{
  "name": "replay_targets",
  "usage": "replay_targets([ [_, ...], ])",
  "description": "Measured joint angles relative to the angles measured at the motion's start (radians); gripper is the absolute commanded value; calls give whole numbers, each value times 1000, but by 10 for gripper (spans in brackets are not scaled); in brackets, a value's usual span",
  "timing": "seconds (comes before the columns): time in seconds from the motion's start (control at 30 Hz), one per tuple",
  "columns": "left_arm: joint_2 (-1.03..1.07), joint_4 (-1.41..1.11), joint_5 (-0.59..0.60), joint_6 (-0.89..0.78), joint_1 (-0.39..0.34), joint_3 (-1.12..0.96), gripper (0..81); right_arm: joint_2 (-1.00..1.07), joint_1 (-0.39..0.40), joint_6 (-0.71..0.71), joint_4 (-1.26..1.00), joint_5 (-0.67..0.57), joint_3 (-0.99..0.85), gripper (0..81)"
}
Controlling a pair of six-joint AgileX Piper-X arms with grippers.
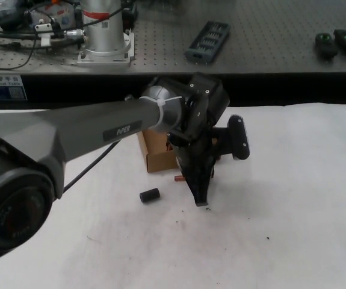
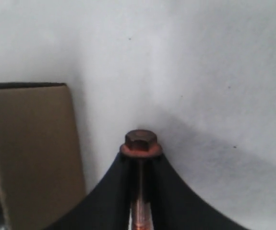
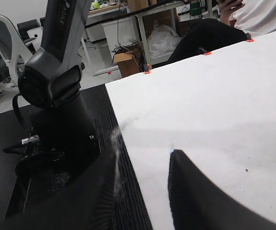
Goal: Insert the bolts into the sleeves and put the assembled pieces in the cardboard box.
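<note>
My left gripper [image 1: 201, 201] points down at the white bench, just in front of the cardboard box [image 1: 157, 154]. In the left wrist view it [image 2: 141, 165] is shut on the shank of a copper bolt [image 2: 140, 142], whose hex head sticks out past the fingertips. The box [image 2: 32, 158] stands beside it. A black sleeve [image 1: 150, 195] lies on the bench, apart from the gripper. The held bolt's other end is by the box's front corner. My right gripper [image 3: 142, 191] is open over the bench's edge, with nothing between its fingers.
A raised perforated table at the back carries a silver post [image 1: 103, 30], a black tray [image 1: 207, 40] and two black-and-green parts [image 1: 338, 42]. An arm's base [image 3: 56, 81] stands beside the white bench [image 3: 214, 105].
</note>
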Motion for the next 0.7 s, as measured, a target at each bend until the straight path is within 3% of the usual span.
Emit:
replay_targets([
  [0.17, -41, 14, 95, -171, 0, 16, 6, 0, 0, 0, 9, 7, 0, 283],
  [0.3, -200, 55, 171, -316, 0, 21, 6, 0, 0, 0, 15, 13, 0, 283],
  [0.7, -508, 120, 198, -444, 5, 167, 6, 0, 0, 5, 222, 58, -21, 283],
])
